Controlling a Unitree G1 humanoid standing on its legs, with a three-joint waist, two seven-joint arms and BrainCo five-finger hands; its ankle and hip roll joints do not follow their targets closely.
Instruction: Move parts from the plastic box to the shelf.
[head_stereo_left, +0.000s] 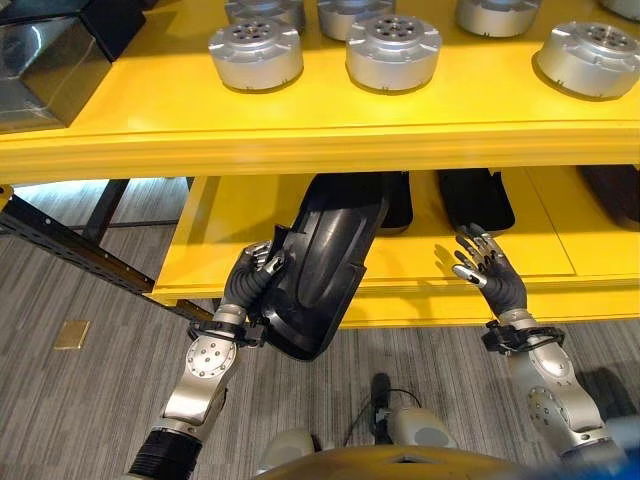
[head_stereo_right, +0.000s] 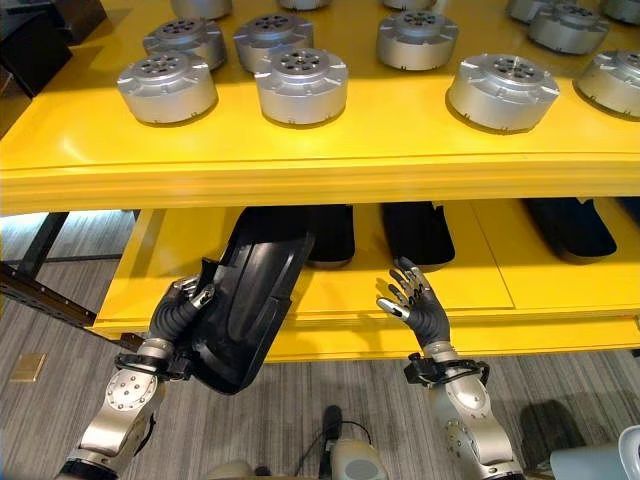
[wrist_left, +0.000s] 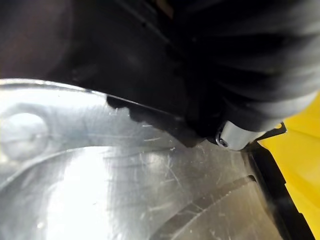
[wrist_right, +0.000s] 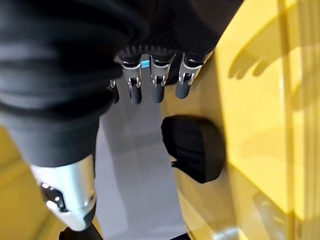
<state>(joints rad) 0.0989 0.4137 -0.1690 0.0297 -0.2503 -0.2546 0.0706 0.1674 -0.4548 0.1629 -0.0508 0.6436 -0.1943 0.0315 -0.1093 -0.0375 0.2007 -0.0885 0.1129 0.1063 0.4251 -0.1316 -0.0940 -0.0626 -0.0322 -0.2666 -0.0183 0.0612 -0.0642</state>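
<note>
A long black moulded part (head_stereo_left: 325, 265) leans tilted, its upper end reaching into the lower yellow shelf (head_stereo_left: 540, 255) and its lower end hanging past the shelf's front edge. My left hand (head_stereo_left: 252, 280) is curled round the part's left edge, holding it; the part's glossy surface (wrist_left: 125, 190) shows close up in the left wrist view. My right hand (head_stereo_left: 487, 268) hovers open to the right of the part, fingers spread, holding nothing, over the lower shelf's front lip. Its straight fingers (wrist_right: 157, 90) show in the right wrist view.
Other black parts (head_stereo_left: 475, 198) lie further back on the lower shelf, one also seen as a black part (wrist_right: 194, 147). Several round silver metal housings (head_stereo_left: 393, 50) stand on the upper yellow shelf (head_stereo_left: 300, 130). A dark box (head_stereo_left: 45, 60) sits at that shelf's left end. Grey carpet floor lies below.
</note>
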